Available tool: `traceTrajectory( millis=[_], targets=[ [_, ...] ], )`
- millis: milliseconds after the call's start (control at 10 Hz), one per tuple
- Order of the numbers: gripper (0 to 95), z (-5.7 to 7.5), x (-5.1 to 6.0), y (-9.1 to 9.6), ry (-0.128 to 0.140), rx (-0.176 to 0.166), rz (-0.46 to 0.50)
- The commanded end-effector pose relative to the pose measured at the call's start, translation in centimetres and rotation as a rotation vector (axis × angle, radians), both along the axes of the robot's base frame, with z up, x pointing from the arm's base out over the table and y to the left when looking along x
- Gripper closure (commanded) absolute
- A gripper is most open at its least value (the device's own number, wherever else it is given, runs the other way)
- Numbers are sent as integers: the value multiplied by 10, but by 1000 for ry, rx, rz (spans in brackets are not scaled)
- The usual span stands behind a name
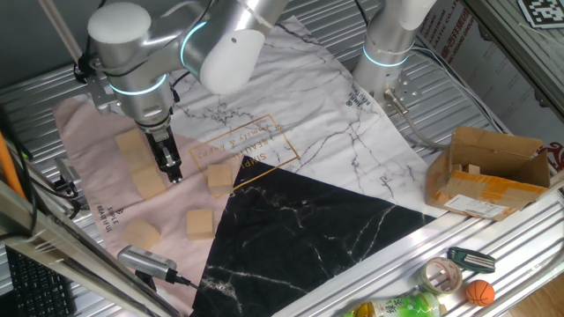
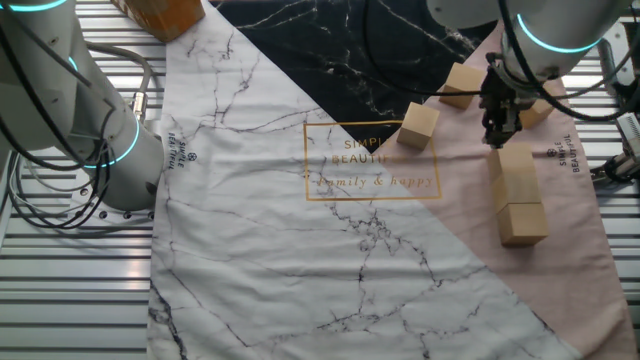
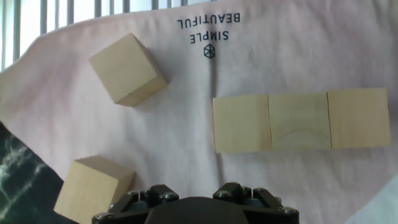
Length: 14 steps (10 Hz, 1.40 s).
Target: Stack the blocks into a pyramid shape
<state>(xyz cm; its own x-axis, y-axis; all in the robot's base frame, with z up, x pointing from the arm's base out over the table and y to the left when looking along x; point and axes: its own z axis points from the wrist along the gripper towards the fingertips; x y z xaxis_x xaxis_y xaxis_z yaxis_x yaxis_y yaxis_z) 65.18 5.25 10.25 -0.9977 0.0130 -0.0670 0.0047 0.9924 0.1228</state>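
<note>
Three blocks [image 3: 301, 121] lie touching in a straight row on the pink part of the cloth; the same row shows in both fixed views [image 1: 148, 182] [image 2: 518, 190]. Three more blocks lie loose and apart: one [image 1: 220, 176] [image 2: 418, 125], a second [image 1: 200, 223] [image 2: 460, 85] and a third [image 1: 141, 233] [image 2: 535, 110]. The hand view shows two loose ones [image 3: 127, 68] [image 3: 93, 190]. My gripper [image 1: 174, 176] [image 2: 497, 143] hangs well above the cloth beside one end of the row. It looks open and holds nothing. Its fingertips show at the bottom edge of the hand view.
A marble-print cloth [image 1: 317, 220] covers the table. An open cardboard box [image 1: 489, 172] sits at one side. A second arm's base [image 1: 388, 44] [image 2: 90, 130] stands at the cloth's edge. A tape roll [image 1: 441, 275], a small ball [image 1: 478, 292] and a cabled probe [image 1: 150, 262] lie near the rail.
</note>
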Motion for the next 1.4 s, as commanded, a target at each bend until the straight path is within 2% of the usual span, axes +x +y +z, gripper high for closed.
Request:
traceTrajectory(
  millis=[100,400,500,600,700,900,1000,1100,1200,1300,1400],
  targets=[
    [380,1,0,1,-32,-33,112],
    [380,4,9,14,-28,-47,180],
    [380,5,12,19,-23,-66,219],
    [380,3,16,25,-19,-119,303],
    [380,-4,21,27,-23,-126,327],
    [380,-13,33,27,-27,-121,359],
    [380,-17,45,33,2,-119,374],
    [380,-18,53,38,20,-119,377],
    [380,-20,60,42,31,-120,383],
    [380,-20,62,43,30,-119,384],
    [380,-25,70,47,28,-117,391]
  ],
)
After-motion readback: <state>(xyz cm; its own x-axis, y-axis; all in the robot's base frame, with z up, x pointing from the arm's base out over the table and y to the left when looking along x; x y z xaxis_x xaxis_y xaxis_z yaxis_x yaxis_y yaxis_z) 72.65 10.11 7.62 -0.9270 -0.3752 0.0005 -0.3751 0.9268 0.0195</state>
